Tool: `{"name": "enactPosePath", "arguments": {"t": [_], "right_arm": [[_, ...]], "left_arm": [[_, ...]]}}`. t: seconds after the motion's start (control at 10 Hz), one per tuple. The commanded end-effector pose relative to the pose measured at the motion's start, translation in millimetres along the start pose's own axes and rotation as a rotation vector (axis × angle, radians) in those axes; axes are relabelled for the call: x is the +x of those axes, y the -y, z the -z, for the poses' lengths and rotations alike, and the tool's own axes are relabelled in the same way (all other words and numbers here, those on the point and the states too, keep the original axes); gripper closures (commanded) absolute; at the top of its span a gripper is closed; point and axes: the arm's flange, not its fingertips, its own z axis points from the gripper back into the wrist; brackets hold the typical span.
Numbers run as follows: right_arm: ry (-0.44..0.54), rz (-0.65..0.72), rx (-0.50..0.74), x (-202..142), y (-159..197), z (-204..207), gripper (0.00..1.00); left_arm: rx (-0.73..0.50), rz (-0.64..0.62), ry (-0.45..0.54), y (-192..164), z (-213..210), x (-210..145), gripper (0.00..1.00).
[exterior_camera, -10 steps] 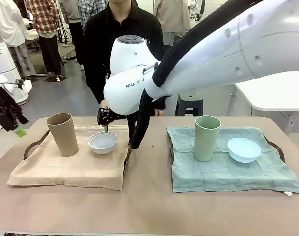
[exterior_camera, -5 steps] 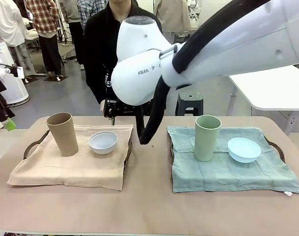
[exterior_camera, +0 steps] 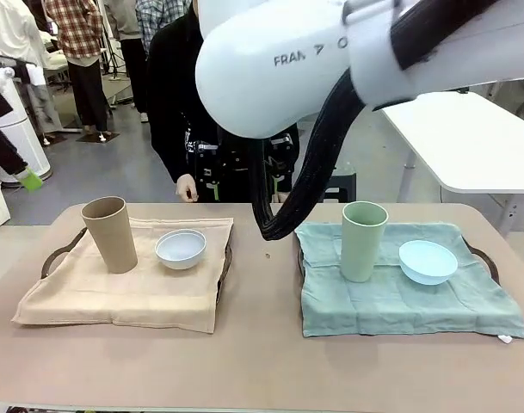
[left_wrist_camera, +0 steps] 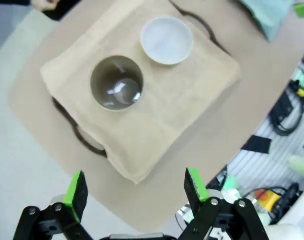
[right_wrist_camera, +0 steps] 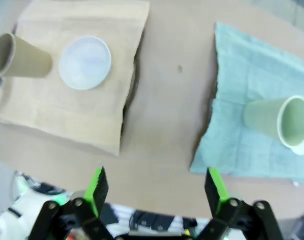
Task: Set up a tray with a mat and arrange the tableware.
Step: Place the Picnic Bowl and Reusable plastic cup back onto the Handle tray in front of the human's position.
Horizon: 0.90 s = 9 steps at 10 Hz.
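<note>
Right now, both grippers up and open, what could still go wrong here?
The tan tumbler and pale green tumbler stand tall on soft mats; a sweeping arm could tip them. The right arm's black cable hangs low beside the green one. The person's hand is at the table's far edge, near the arm.

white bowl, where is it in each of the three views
Front view: white bowl left of centre, on the tan mat.
Left wrist view: top centre.
Right wrist view: upper left.
Shared landmark: the tan tumbler stands beside it on the same mat.
</note>
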Motion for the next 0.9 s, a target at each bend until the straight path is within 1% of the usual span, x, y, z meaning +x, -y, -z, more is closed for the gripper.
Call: {"name": "enactPosePath", "arguments": {"t": [0.0,0.8], "right_arm": [[0.020,0.000,0.025,4.6,-2.0,1.1,0.00],[0.020,0.000,0.025,4.6,-2.0,1.1,0.00]], "left_arm": [[-0.059,0.006,-0.001,-1.5,5.5,-6.4,0.00],[-0.059,0.006,-0.001,-1.5,5.5,-6.4,0.00]]}}
